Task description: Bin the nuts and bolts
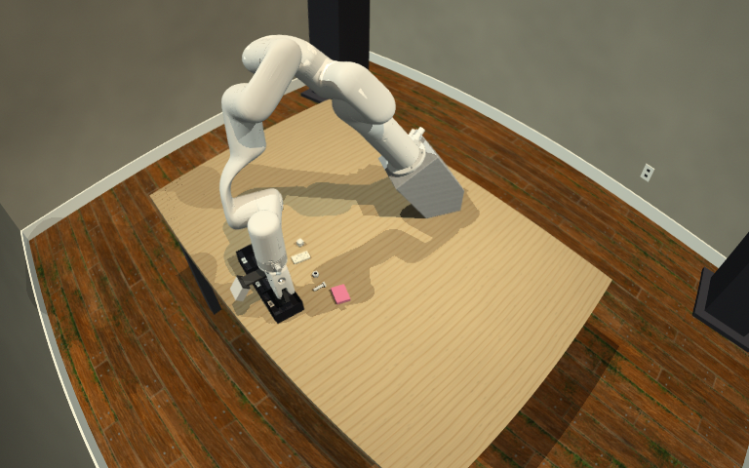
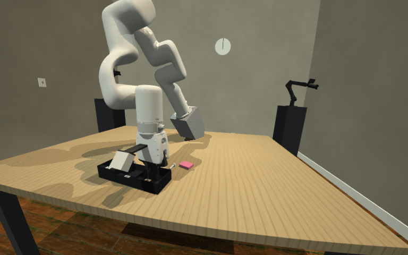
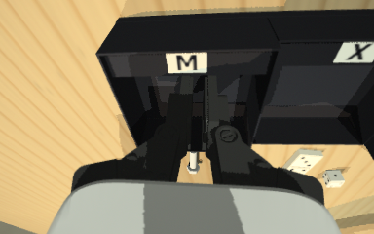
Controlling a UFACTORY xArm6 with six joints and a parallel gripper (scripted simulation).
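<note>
Your gripper [image 1: 284, 295] [image 2: 152, 176] [image 3: 198, 91] is clenched on nothing, its fingers down inside the M bin [image 1: 290, 314] [image 2: 163, 184] [image 3: 195, 36]. Just outside that bin lie the bolt [image 1: 319, 287] [image 2: 172, 166] [image 3: 193, 161] and the nut [image 1: 315, 273]; the pink block [image 1: 340, 293] [image 2: 186, 164] is farther out from it, beyond the bolt.

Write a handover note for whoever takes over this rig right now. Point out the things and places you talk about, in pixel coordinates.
Gripper [image 1: 283, 298] [image 2: 152, 176] [image 3: 198, 91]: shut, nothing seen between its fingers, down in the black compartment marked M [image 1: 291, 312] [image 2: 163, 183] [image 3: 195, 35].
Job's things: silvery metal bolt [image 1: 319, 286] [image 2: 172, 166] [image 3: 193, 160] and small silvery nut [image 1: 315, 273] on the wooden table.
Done: neither binned.
Left: find R, unreadable here; bin both, release, withdraw. I'd lift out first.
</note>
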